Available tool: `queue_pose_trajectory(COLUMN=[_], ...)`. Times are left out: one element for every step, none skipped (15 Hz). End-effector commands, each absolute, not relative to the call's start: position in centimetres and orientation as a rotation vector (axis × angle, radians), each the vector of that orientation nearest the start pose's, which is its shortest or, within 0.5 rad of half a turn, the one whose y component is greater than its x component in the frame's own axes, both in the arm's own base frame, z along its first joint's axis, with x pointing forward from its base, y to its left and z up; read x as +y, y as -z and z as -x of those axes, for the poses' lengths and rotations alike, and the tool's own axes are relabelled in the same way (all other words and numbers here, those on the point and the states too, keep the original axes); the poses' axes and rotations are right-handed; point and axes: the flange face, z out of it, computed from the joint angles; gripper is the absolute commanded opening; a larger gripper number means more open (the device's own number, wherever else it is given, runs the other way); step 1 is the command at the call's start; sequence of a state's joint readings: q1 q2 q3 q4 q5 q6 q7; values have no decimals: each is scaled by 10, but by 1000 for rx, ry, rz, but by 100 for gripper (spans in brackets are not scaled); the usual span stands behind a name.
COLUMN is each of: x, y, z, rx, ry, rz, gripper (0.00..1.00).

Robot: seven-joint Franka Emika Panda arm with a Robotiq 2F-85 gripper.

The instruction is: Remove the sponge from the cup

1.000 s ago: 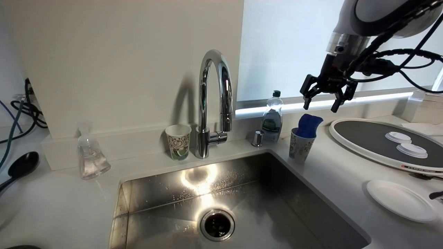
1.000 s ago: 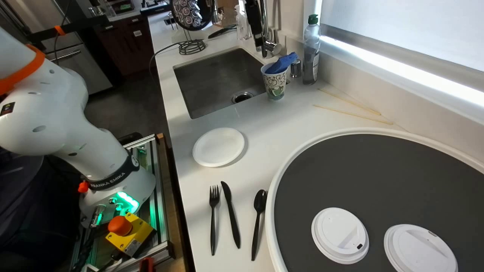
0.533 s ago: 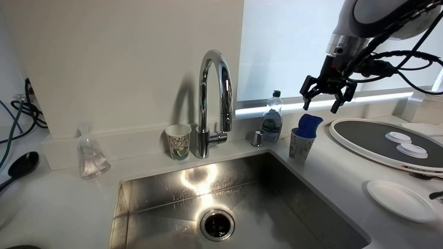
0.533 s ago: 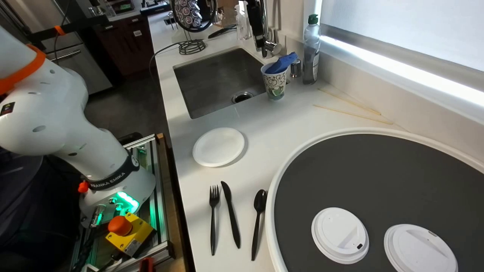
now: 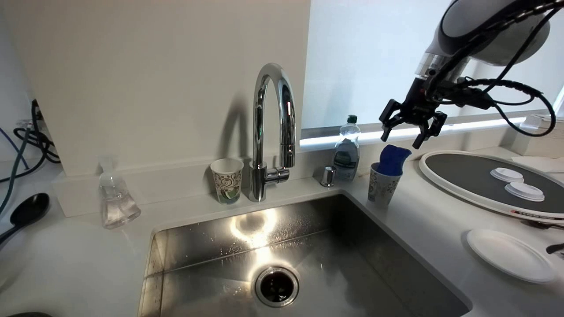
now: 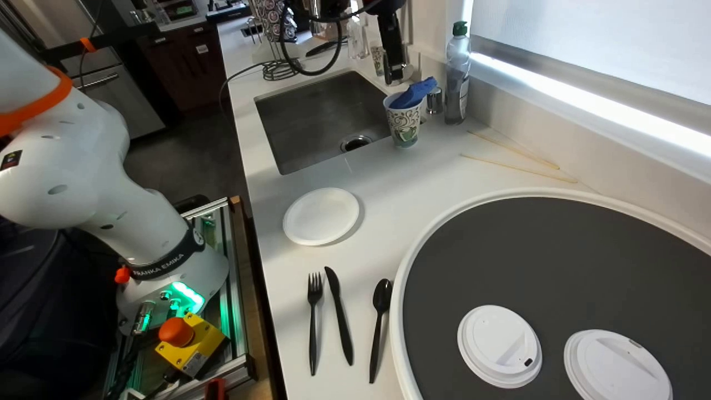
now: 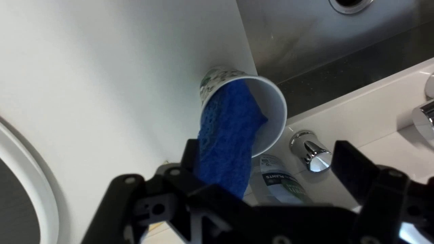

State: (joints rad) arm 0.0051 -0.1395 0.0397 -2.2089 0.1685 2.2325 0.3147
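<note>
At far left, a black spoon [image 5: 31, 210] lies on the countertop [image 5: 61, 255]. Next, a swirl-patterned paper cup [image 5: 227, 182] stands just beside a chrome faucet [image 5: 260, 127], behind a steel sink [image 5: 348, 273]. Past a dish-soap bottle [image 5: 346, 154], a second paper cup [image 5: 381, 190] holds the blue sponge [image 5: 392, 160], which sticks up above the rim. Near the sponge's top hangs the black gripper [image 5: 401, 139], its fingers spread apart. Farther right I see a round dark tray [image 5: 467, 169] bearing two white lids [image 5: 525, 191], then a white plate [image 5: 511, 256].
</note>
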Motion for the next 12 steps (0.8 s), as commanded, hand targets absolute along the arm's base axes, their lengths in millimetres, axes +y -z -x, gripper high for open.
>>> queue_pose_trajectory(x=[16,13,10,7,3,0,-3,-5,-7,-7,-9,-9], y=[-446,-446,-447,-449,-452,-455,-458,-459,-459,-457,-454,-452], z=[-531,-534,-536,-538,-540,-542,-544,-545,-546,-547,-547,-548], rx=[498,489,484,476,467,461,459,454,447,441,432,423], ry=[229,235,246,262,281,302,321,333,352,360,369,380], rz=[2841,2824,2814,2807,2806,2804,2805,2804,2819,2820,2825,2827], gripper=[100,100,100,100,100,100,100,100,100,100,100,100])
